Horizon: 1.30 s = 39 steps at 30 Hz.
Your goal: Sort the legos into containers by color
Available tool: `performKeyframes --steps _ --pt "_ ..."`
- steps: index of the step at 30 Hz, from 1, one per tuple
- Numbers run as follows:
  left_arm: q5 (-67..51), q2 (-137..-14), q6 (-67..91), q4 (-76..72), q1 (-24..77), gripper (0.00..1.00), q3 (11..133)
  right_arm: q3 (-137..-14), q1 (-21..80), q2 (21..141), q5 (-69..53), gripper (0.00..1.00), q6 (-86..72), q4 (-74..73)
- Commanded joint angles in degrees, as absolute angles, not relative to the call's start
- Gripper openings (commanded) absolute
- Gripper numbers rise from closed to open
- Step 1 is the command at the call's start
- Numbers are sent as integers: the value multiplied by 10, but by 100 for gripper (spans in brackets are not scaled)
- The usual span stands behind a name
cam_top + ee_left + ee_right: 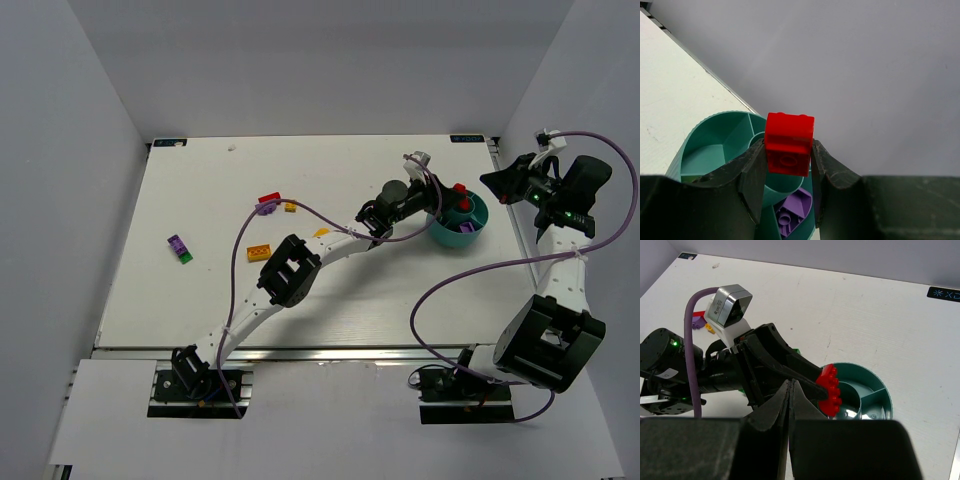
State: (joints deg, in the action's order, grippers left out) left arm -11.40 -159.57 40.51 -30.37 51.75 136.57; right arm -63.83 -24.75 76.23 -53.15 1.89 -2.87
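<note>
From its base at the near edge of the table [400,290], the left arm reaches toward 2 o'clock, across to the right half. Nearest on the left half lie an orange brick [259,253], just beside the arm's elbow at 10 o'clock, and a purple-and-green pair [180,248] farther out at 9 o'clock, well apart from the arm. A small yellow piece [322,232] sits just beside the forearm on its far side.

The left gripper [788,146] stands narrow, its two fingers [754,172] pinching a red brick [790,131] by opposite sides. The brick fills the gap between the tips and sticks out past them. Its hollow underside faces the wrist camera and its studs face away. It hangs over the teal bowl [710,155], above the small centre cup; whether it touches the cup's rim I cannot tell. The bowl is split into compartments, and the one at 5 o'clock of the cup in the left wrist view holds a purple brick [792,210].

The right gripper [790,390] is pressed shut, finger against finger. It hovers near the table's right edge at 2 o'clock of the bowl, apart from it and pointing toward it.

Farther back on the left half, at 10 o'clock of the table's middle, a loose red brick [268,198], a second purple brick [265,209] and a yellow brick [290,207] lie close together.
</note>
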Motion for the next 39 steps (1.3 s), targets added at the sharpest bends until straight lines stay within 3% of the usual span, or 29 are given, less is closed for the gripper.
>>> performKeyframes --steps 1,39 --pt "-116 -1577 397 -306 524 0 1382 -632 -250 758 -546 0 17 -18" --pt "-40 -1574 387 -315 480 0 1403 -633 -250 761 -550 0 11 -14"
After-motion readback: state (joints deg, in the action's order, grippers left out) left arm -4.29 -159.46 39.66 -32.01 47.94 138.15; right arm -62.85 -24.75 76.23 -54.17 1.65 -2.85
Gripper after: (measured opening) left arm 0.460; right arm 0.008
